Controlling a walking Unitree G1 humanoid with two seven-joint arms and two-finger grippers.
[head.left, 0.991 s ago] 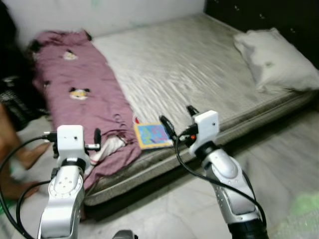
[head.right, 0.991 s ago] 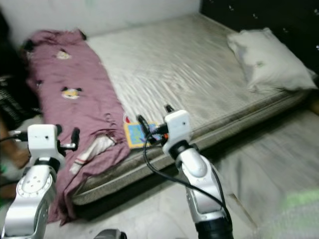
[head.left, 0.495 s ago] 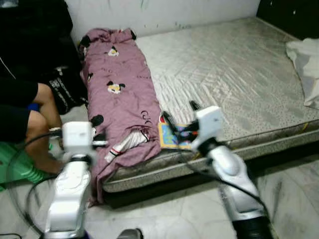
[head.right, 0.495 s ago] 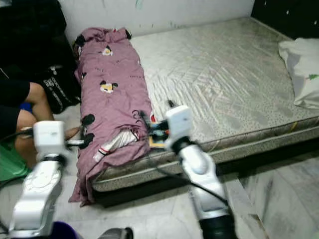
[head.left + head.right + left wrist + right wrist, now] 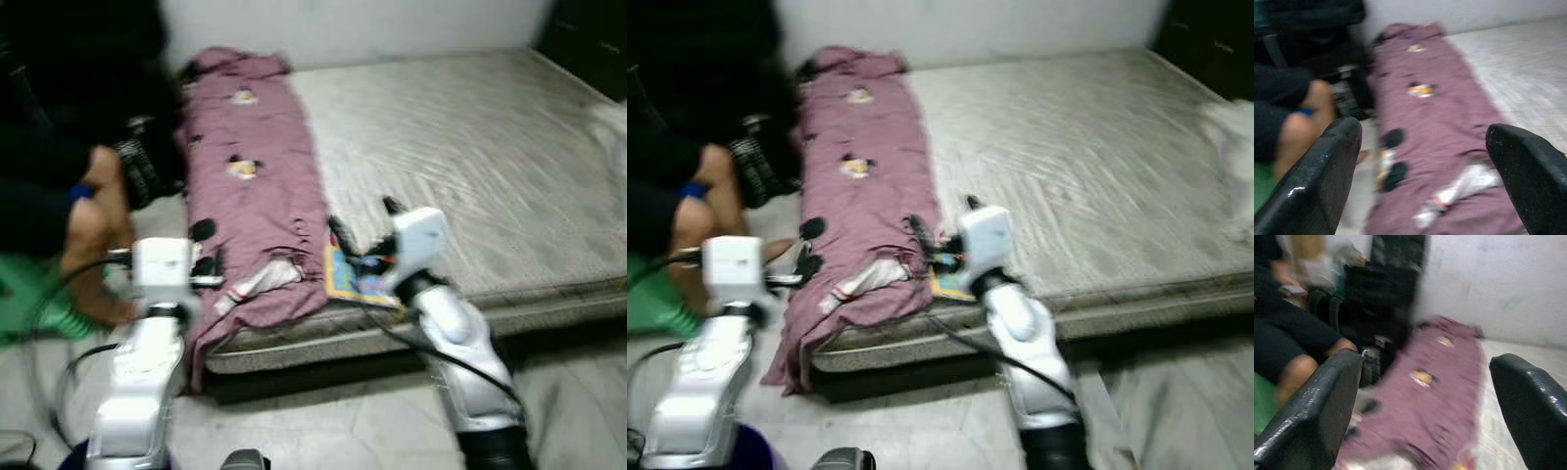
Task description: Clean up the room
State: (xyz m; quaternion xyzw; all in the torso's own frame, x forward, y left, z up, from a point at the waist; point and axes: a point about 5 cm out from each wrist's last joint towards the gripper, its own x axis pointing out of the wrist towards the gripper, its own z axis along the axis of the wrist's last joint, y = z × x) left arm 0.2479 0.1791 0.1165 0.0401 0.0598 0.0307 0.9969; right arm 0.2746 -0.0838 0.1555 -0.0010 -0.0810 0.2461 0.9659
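Along the bed's (image 5: 509,176) left edge, the purple blanket (image 5: 257,196) is lying rumpled, a colourful book (image 5: 355,282) beside its near end. The view is swinging further left than a moment ago, bringing the seated person (image 5: 69,196) in. Both grippers, left (image 5: 201,257) and right (image 5: 364,227), are hovering spread, holding nothing: still approaching, I judge.

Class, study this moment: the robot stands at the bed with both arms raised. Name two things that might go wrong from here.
1. A person's leg is close beside the left pincer; a swing of that arm might strike it.
2. The purple blanket hangs over the mattress edge near the floor; a pull could drag it down, along with the colourful book lying at the edge by the right pincer.
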